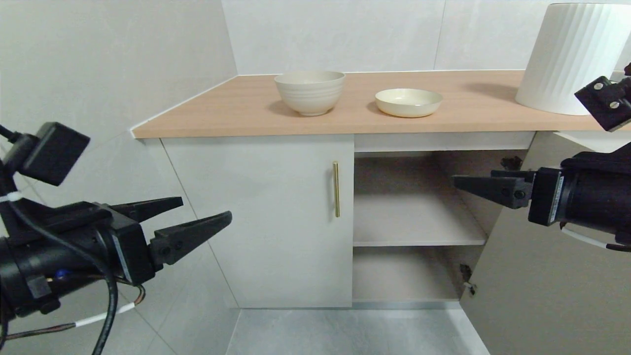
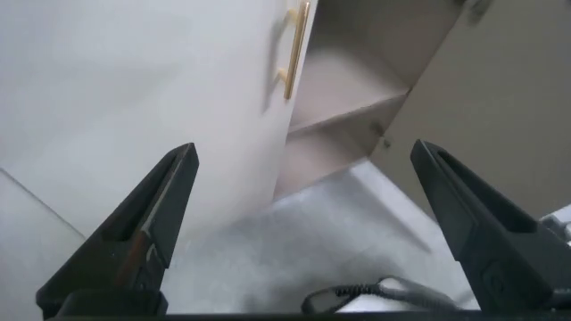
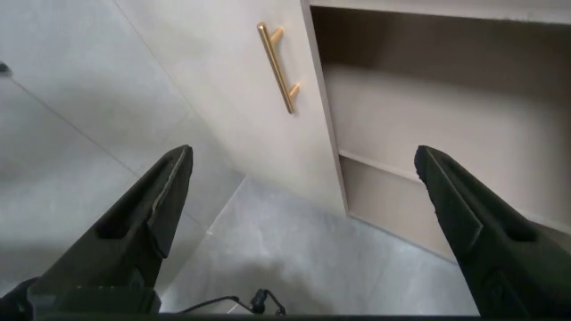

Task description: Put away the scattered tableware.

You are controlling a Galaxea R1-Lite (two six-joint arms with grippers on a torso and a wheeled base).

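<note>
Head view, we're seeing the bowl (image 1: 309,92) and shallow dish (image 1: 408,102) sitting atop the open cabinet (image 1: 419,222), not yet shelved, and we're holding left gripper (image 1: 206,207) and right gripper (image 1: 458,181) spread wide, empty, in front of it, ready for picking.

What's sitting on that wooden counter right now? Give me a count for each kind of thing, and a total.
Deep bowl: 1
Shallow plate: 1
White ribbed container: 1
Total: 3 things on the counter
</note>
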